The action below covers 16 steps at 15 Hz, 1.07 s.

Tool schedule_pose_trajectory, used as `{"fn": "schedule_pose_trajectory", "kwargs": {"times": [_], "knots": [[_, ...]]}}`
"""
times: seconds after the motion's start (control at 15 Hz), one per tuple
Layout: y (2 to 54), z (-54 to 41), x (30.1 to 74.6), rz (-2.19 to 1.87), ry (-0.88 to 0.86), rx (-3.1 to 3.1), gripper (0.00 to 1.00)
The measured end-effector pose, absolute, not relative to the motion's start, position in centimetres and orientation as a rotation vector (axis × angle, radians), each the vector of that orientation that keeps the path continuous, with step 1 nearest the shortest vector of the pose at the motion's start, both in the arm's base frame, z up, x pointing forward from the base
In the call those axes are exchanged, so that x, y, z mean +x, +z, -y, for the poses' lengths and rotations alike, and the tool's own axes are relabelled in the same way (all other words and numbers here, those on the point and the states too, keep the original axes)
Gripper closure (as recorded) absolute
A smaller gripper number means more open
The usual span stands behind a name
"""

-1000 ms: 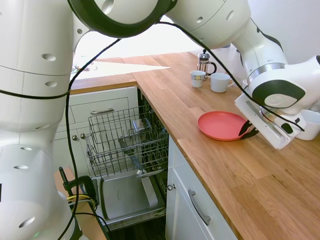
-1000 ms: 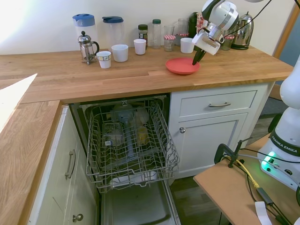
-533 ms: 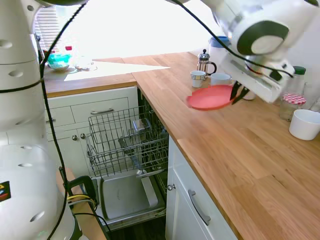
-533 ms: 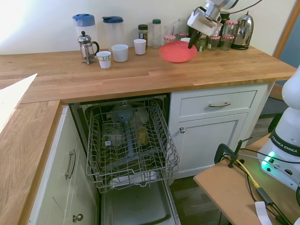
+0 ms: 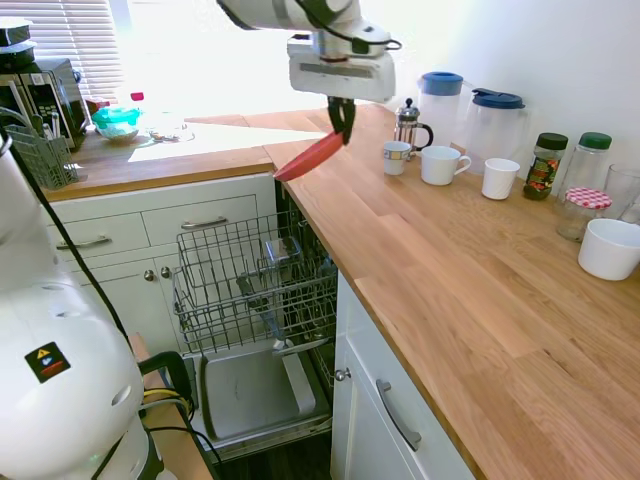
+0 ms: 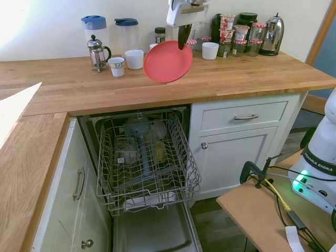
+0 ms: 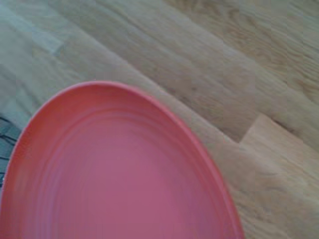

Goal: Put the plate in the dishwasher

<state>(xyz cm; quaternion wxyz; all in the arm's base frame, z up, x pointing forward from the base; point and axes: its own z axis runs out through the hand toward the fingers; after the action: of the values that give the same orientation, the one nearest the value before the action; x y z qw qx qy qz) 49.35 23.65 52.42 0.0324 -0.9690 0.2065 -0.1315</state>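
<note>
The coral-red plate [image 5: 309,158] [image 6: 167,62] [image 7: 114,174] hangs tilted in the air above the wooden counter, near its edge over the dishwasher opening. My gripper [image 5: 341,128] [image 6: 181,43] is shut on the plate's upper rim, fingers pointing down. Below, the dishwasher [image 5: 262,330] [image 6: 144,173] stands open, its grey wire rack [image 5: 250,285] [image 6: 145,157] pulled out and its steel door panel [image 5: 250,390] lowered. Some dishes sit in the rack.
A French press [image 5: 408,124], white mugs [image 5: 441,165] and two blue-lidded jugs [image 5: 495,125] stand along the back of the counter [image 5: 450,290]. Jars, a white bowl [image 5: 608,248] and a kettle [image 6: 272,34] are further along. White drawers [image 6: 247,118] flank the dishwasher.
The arm has lifted the plate off the counter and carried it along toward the dishwasher side. The plate went from lying flat to hanging tilted from the gripper.
</note>
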Motion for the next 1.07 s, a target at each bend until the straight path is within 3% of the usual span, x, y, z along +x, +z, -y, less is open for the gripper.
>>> {"fn": "schedule_pose_trajectory", "kwargs": {"times": [0.27, 0.53, 0.8, 1.07], "knots": [[50.8, -37.6, 41.0, -0.475, -0.757, -3.145, 1.0], [43.8, -46.9, 36.5, -0.283, -1.058, -3.259, 1.0], [35.3, -52.0, 33.5, 0.024, -1.146, -3.365, 1.0], [32.0, -52.5, 32.9, 0.29, -1.213, -3.416, 1.0]]}}
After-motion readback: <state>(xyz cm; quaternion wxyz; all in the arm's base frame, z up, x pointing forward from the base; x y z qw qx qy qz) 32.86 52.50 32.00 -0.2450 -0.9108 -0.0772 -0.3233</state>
